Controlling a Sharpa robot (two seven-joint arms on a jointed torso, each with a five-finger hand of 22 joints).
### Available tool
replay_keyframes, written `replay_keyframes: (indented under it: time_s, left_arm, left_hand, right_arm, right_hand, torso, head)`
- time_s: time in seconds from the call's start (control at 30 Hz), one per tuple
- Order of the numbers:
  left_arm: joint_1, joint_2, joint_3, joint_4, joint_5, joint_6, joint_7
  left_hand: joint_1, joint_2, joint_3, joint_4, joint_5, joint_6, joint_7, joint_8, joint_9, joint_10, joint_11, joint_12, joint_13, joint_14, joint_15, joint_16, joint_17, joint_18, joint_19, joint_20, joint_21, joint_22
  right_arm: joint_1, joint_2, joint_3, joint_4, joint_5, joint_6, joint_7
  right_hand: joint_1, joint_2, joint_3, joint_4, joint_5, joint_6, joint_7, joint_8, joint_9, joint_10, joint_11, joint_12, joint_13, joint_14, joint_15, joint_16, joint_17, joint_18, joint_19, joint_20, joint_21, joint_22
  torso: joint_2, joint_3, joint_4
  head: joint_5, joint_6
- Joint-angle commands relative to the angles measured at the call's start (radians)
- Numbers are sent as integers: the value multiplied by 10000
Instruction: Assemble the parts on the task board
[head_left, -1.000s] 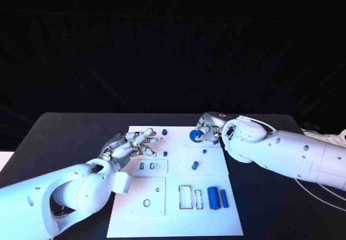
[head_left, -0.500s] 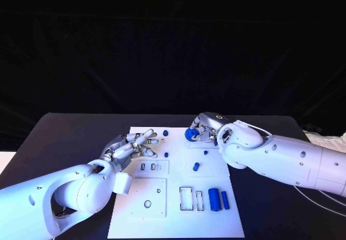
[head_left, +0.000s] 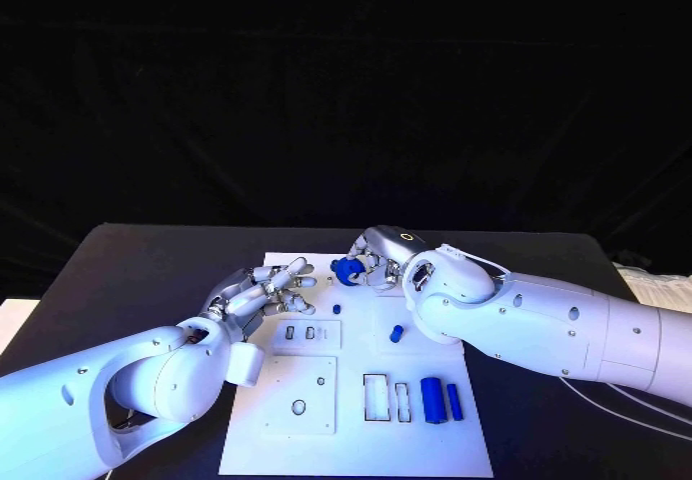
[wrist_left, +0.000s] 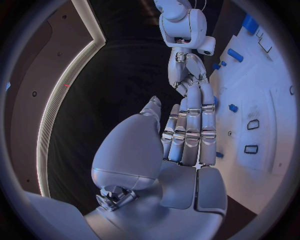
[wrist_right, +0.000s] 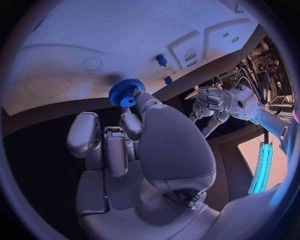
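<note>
Right hand (head_left: 372, 268) pinches a blue gear (head_left: 348, 268) at its fingertips, above the far part of the task board (head_left: 361, 440), near the middle of the board's far edge; in the right wrist view the gear (wrist_right: 126, 92) shows toothed rim and centre hole, held off the white surface between a fingertip and thumb, other fingers (wrist_right: 84, 135) curled beside it; gear sits just beyond the hand, towards the left hand.

Left hand (head_left: 265, 290) hovers at the board's left edge, fingers close together, holding nothing; in the left wrist view its fingers (wrist_left: 190, 125) lie straight and close side by side, thumb apart, with the right hand (wrist_left: 187, 70) just past their tips.

On the board: small blue peg (head_left: 338, 310) standing near the left hand's fingertips; short blue piece (head_left: 395, 333) mid-board; large blue cylinder (head_left: 431, 399) and a thin blue bar (head_left: 454, 401) side by side at the near right, next to two rectangular slots (head_left: 387, 396); raised plate with oval hole (head_left: 299, 407) near left.

Black table (head_left: 130, 270) under it all.
</note>
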Motion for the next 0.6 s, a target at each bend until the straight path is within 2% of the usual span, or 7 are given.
replay_keyframes:
  time_s: [0.03,0.6]
  left_arm:
    - [11,-8,7,-74,-36,240,145]
    - [14,-24,8,-421,-79,209,216]
  left_hand:
    - [27,37,23,-46,19,4,40,-59,-5,-22,41,-45,12,-64,-1,-56,10,104,-73,15,34,11]
    - [42,37,27,-59,19,2,40,-59,-5,-23,41,-46,13,-68,0,-62,10,105,-80,16,36,13]
  right_arm:
    - [-6,174,0,-88,-163,96,24]
    - [-154,963,-4,-818,-176,290,256]
  right_hand:
    - [-106,-66,221,165,-36,361,-181,106,931,-13,32,-27,29,798,20,-54,1458,-187,-6,33,21,8]
    - [-273,-183,232,155,-87,305,-148,19,931,-28,59,-82,18,798,41,-58,1455,-185,-16,54,18,1]
  torso:
    - [4,2,-8]
    - [16,7,-15]
  head:
    - [36,-12]
    - [92,-91]
